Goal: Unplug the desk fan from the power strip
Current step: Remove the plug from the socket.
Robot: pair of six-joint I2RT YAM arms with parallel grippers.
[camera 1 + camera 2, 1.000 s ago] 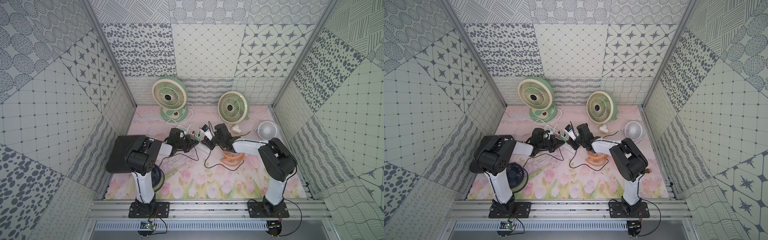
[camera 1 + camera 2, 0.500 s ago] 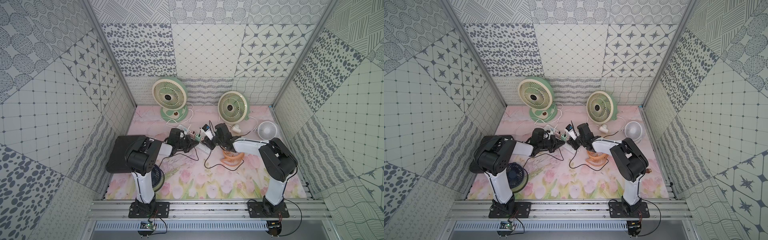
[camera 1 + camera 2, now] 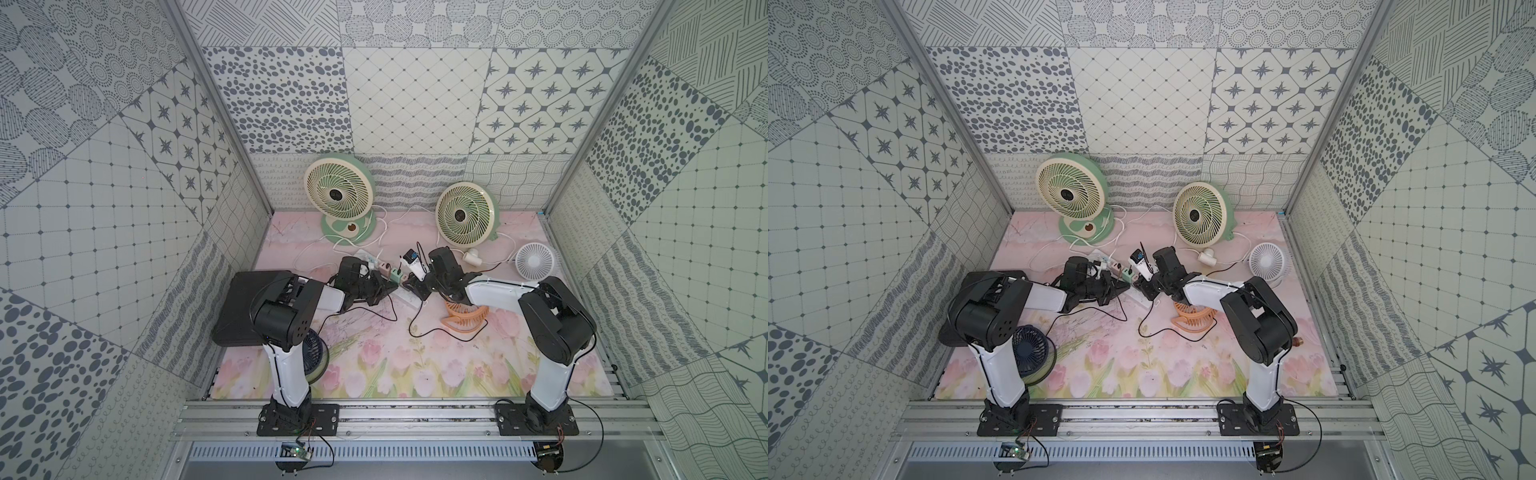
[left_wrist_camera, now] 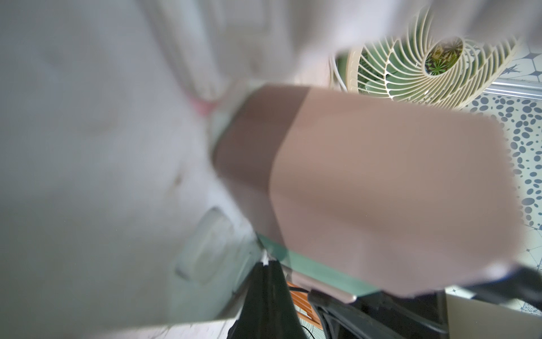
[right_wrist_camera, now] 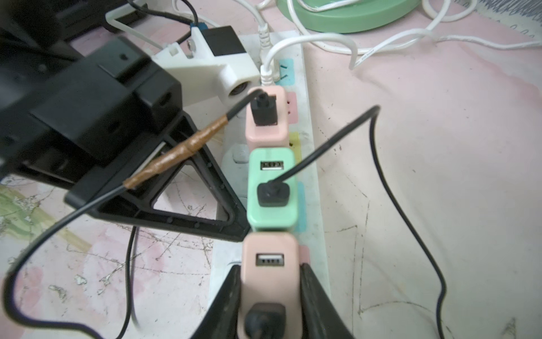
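The white power strip (image 5: 311,164) lies aslant on the pink mat and shows in both top views (image 3: 365,254) (image 3: 1100,255). A pink adapter (image 5: 265,129), a green adapter (image 5: 271,217) and a second pink adapter (image 5: 269,249) stand in it, each with a black cord. My right gripper (image 5: 270,273) is shut on that second pink adapter at the strip's near end (image 3: 409,286). My left gripper (image 5: 240,232) is shut, its tip against the strip beside the green adapter (image 3: 392,289). In the left wrist view the strip is a blur. Which desk fan the held adapter feeds I cannot tell.
Two green-and-cream fans (image 3: 338,193) (image 3: 465,214) stand at the back, their white cords running to the strip. A small white fan (image 3: 536,261) sits at the right, an orange fan (image 3: 463,318) under my right arm, a dark blue fan (image 3: 1030,351) by the left base. Black cords loop across the mat.
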